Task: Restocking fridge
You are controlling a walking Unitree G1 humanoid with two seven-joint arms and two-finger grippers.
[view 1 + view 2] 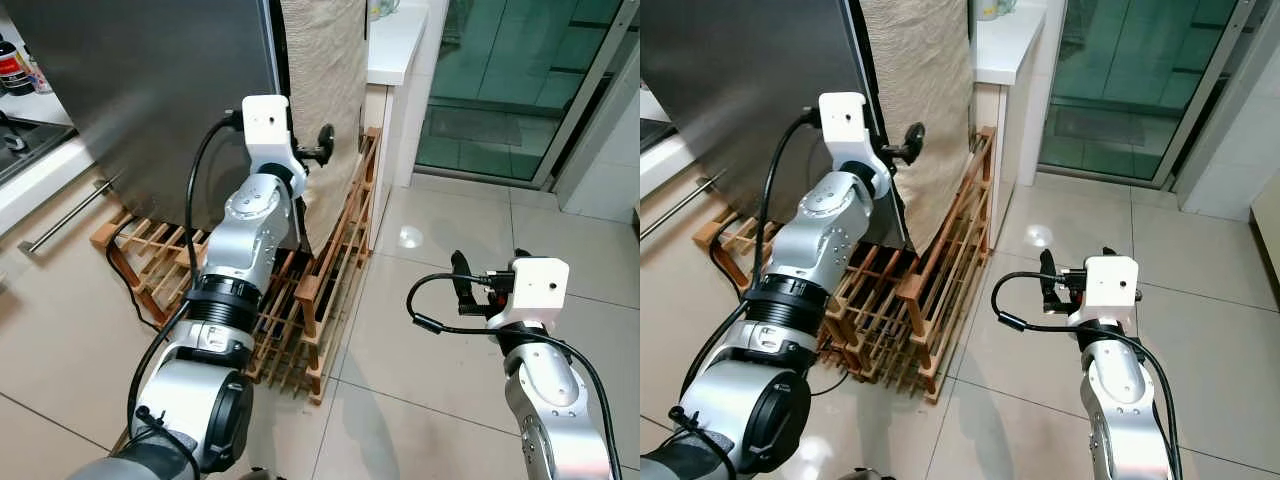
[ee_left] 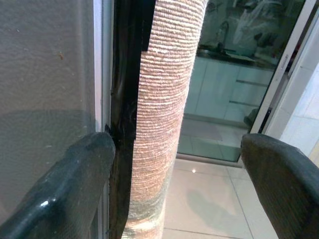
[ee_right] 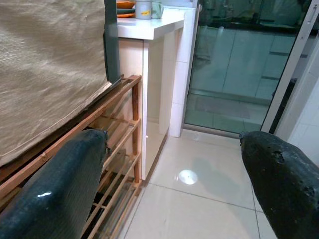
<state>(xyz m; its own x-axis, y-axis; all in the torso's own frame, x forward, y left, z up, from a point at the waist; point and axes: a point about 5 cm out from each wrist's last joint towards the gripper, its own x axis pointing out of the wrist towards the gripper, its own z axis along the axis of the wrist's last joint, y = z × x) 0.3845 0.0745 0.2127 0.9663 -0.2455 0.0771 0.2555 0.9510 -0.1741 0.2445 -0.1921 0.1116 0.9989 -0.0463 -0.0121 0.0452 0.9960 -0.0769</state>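
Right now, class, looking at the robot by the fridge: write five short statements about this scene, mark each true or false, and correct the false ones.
1. The left end effector is raised at the fridge door's edge. True.
2. The right end effector is clamped on a bottle. False: its fingers are spread apart over the tiled floor, holding nothing.
3. A wooden rack stands on the floor at the fridge's base. True.
4. The fridge's side is bare metal. False: a beige woven cloth hangs over it.
5. The left end effector's fingers are pressed together. False: the left wrist view shows them wide apart.
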